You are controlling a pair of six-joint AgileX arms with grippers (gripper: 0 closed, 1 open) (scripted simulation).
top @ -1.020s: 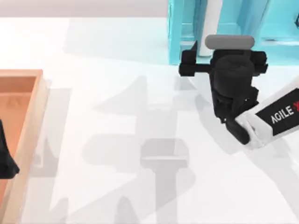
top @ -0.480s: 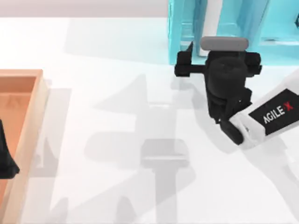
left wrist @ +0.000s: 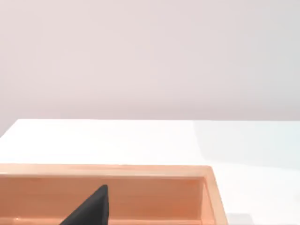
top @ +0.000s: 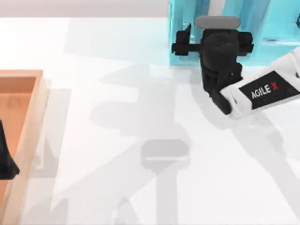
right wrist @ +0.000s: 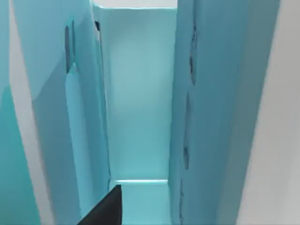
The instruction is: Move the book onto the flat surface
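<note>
Reach step: right tool (top: pixel 216 29) sits at the light-blue shelf (top: pixel 180 33), far right. The book (top: pixel 216 8) stands upright inside as a white slab. Tool's opening: can't tell. Next: close on book, pull out toward tabletop (top: pixel 117 117). Left tool (top: pixel 5 159) parked over tray (top: pixel 28 101).

open white tabletop (top: pixel 108 56), shelf unit (top: pixel 176 42) walls flanking narrow slot

The thick teal-blue hardcover book (top: pixel 214 8) stands upright (white edge showing) at the plain white tabletop (top: pixel 117 56)'s far side.
</note>
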